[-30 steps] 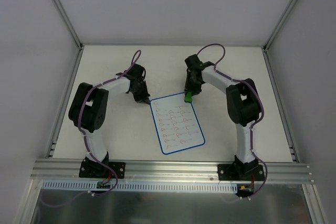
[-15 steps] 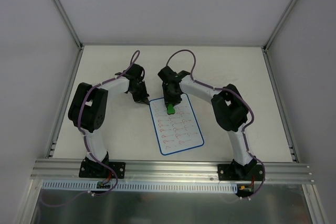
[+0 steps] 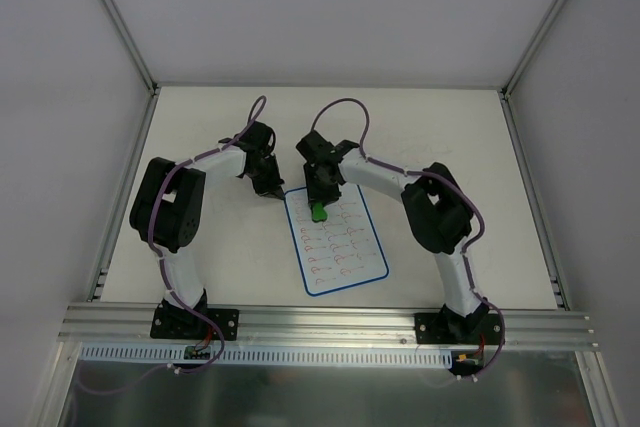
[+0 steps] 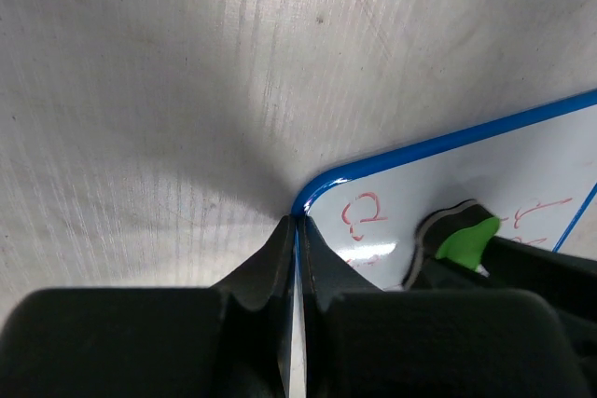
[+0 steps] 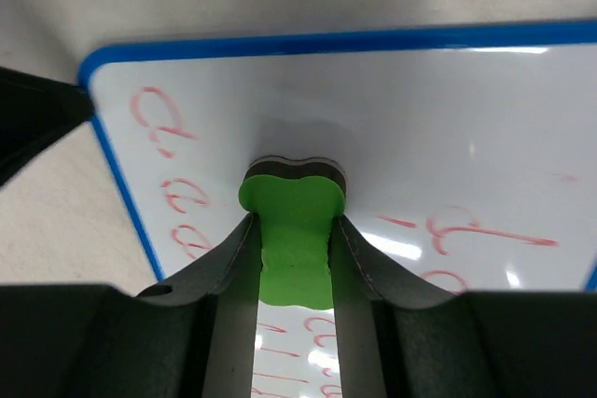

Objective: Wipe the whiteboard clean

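Observation:
The whiteboard (image 3: 338,239), white with a thin blue border and rows of red marks, lies flat in the middle of the table. My left gripper (image 3: 277,190) is shut on its far left corner (image 4: 308,204), the blue edge pinched between the jaws. My right gripper (image 3: 319,209) is shut on the green bone-shaped eraser (image 5: 293,230), whose dark felt end presses on the board (image 5: 448,128) near its upper left. The eraser also shows in the left wrist view (image 4: 464,238). The strip around the eraser is wiped bare; red marks remain left and right of it.
The off-white tabletop (image 3: 450,147) is walled by grey panels on three sides. An aluminium rail (image 3: 330,322) with both arm bases runs along the near edge.
My right gripper has swept the eraser from the board's upper right edge across to its upper left. The left gripper and the board have not moved.

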You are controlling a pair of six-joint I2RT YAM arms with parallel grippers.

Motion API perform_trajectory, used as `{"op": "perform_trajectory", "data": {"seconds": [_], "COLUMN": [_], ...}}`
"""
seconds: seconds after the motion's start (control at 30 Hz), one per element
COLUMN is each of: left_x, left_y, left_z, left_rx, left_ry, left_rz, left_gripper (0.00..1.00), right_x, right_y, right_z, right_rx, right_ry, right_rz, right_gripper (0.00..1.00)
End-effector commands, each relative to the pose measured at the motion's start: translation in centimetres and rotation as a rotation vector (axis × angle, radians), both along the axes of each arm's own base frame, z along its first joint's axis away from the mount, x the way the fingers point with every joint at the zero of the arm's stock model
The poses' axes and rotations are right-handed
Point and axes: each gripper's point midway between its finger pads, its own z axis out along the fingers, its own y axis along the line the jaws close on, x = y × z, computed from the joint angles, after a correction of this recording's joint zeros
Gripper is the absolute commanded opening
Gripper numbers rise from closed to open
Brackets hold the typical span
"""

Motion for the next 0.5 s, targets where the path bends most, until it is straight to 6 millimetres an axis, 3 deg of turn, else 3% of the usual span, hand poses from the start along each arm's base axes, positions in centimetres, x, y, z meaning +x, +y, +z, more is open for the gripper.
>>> {"op": "perform_trajectory", "data": {"seconds": [0.0,0.03,0.1,0.17,0.23,0.47], "left_x": [-2.4,-2.4,-2.4,-2.2,-2.2,-1.7], "left_y": [2.5,2.6,3.0,3.0,2.9,2.3], "left_z": [-2.1,-2.1,-2.1,-1.9,-1.8,-1.3], "left_rx": [0.073,0.073,0.073,0.070,0.065,0.035], "left_ry": [0.100,0.099,0.101,0.095,0.096,0.089], "left_rz": [0.026,0.029,0.038,0.038,0.042,0.043], "left_gripper": [0.00,0.00,0.00,0.00,0.00,0.00], "right_x": [-0.1,-0.4,0.2,-0.7,-0.5,0.3], "right_y": [-8.5,-11.1,-13.6,-15.7,-16.5,-13.1], "right_z": [-2.0,-2.9,-2.5,-3.2,-2.9,-1.0], "right_rx": [-0.173,-0.195,-0.168,-0.184,-0.174,-0.134], "right_ry": [0.064,0.099,0.104,0.129,0.111,0.039], "right_rz": [-0.139,-0.184,-0.254,-0.287,-0.299,-0.200], "right_gripper": [0.00,0.00,0.00,0.00,0.00,0.00]}}
